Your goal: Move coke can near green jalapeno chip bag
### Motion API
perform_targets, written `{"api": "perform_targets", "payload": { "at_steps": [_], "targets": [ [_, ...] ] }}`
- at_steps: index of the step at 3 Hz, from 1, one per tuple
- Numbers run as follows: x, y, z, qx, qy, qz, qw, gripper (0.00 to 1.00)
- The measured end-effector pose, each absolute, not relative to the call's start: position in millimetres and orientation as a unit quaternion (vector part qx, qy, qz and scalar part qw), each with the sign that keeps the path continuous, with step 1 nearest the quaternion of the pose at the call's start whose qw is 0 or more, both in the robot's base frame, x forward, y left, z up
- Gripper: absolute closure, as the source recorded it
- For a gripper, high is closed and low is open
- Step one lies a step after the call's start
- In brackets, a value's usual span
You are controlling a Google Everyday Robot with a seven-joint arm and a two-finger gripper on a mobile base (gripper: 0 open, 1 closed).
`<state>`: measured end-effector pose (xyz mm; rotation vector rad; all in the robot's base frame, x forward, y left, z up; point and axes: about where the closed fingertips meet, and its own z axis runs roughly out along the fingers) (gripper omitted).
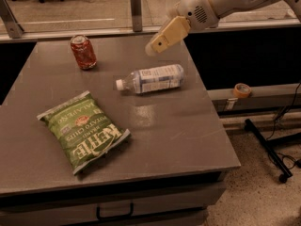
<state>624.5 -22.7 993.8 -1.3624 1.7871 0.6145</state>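
Observation:
The coke can point(83, 52), red with a silver top, stands upright at the back left of the grey table point(155, 131). The green jalapeno chip bag point(83, 130) lies flat at the front left, well apart from the can. My gripper point(155, 45) hangs above the back middle of the table, to the right of the can and above the water bottle. It holds nothing.
A clear plastic water bottle point(151, 79) lies on its side mid-table, between the gripper and the bag. A roll of tape point(241, 90) sits on a ledge to the right. A black stand base point(270, 147) is on the floor at right. A drawer handle point(114, 214) is below the front edge.

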Motion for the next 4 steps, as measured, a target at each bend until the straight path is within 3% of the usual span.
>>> {"api": "perform_targets", "payload": {
  "at_steps": [1, 4],
  "targets": [
    [630, -13, 990, -0.525, 0.707, 0.246, 0.405, 0.0],
    [686, 100, 935, -0.521, 0.668, 0.306, 0.435, 0.0]
  ]
}}
